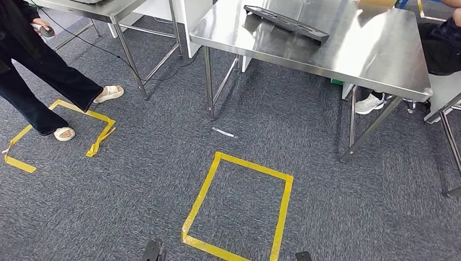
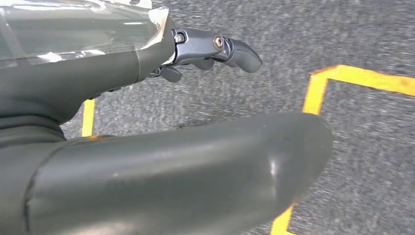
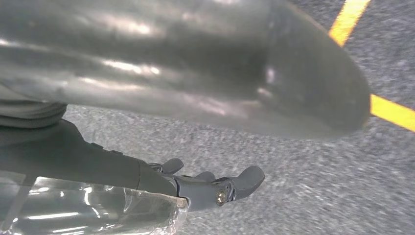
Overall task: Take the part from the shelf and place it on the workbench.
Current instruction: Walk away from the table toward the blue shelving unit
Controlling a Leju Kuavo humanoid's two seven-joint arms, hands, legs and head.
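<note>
Over grey carpet [image 1: 136,190], the left hand [image 2: 147,98] and right hand [image 3: 147,122] hang with fingers apart, holding nothing.

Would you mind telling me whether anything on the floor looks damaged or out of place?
Yes: the yellow tape square around the person's feet is peeling and crumpled at its near corner, and a small pale strip lies loose on the carpet by the table leg.

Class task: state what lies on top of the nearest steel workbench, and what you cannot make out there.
On the steel workbench a long black tray lies near the far edge. A tan object at the far corner is cut off by the frame, so it cannot be identified.
</note>
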